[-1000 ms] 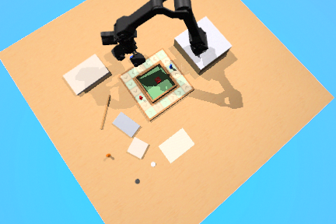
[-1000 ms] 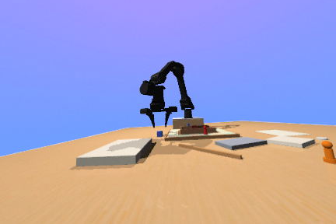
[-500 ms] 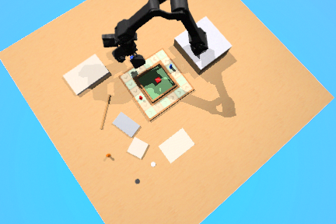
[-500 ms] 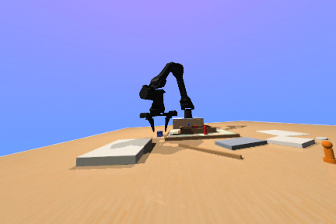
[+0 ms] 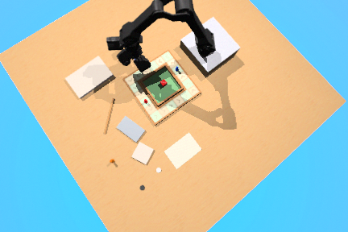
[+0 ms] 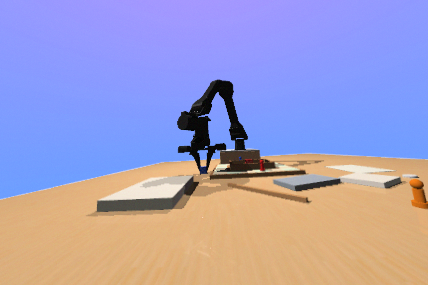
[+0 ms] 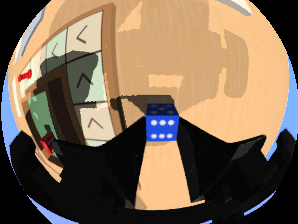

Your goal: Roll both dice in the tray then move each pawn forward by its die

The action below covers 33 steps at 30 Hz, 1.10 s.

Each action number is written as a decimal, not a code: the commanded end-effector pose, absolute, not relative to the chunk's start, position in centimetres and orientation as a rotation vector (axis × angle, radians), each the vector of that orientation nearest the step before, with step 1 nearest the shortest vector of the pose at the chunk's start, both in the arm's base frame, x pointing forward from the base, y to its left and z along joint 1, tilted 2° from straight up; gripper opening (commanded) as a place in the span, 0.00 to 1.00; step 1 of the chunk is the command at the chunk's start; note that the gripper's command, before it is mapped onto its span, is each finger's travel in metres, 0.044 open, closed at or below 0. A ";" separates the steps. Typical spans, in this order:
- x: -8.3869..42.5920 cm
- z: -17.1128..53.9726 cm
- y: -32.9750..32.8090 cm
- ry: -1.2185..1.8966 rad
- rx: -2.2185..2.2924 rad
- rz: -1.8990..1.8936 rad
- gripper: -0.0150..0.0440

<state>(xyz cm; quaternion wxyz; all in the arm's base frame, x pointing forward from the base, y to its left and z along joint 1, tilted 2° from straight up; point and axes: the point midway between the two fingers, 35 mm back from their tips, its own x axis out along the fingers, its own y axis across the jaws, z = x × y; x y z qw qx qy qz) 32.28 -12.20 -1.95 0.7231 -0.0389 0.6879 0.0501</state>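
Hand (image 5: pixel 134 62) (image 6: pixel 203 168) (image 7: pixel 161 120) seemingly grips blue die (image 6: pixel 203 170) (image 7: pixel 162 129), one of two.

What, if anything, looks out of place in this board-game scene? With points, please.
The blue die (image 6: pixel 203 170) (image 7: pixel 162 129) is outside the tray (image 5: pixel 171 97), between the fingers beside the board, while the red die (image 5: pixel 163 82) (image 7: pixel 48 143) lies in it. Nothing looks spilled.

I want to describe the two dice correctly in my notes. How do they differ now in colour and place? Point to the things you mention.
The red die (image 5: pixel 163 82) (image 7: pixel 48 144) is red, while the blue die (image 6: pixel 203 170) (image 7: pixel 162 128) is blue. The red die lies inside the tray; the blue die is outside it, between the gripper's fingers. Both are cubes.
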 end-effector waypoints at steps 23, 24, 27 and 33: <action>31.5 10.1 -12.0 1.517 -0.086 0.113 0.25; 31.4 10.3 -12.0 1.517 -0.086 0.113 0.25; 31.4 10.3 -12.0 1.517 -0.086 0.113 0.25; 31.7 9.7 -10.0 1.516 -0.093 0.121 0.25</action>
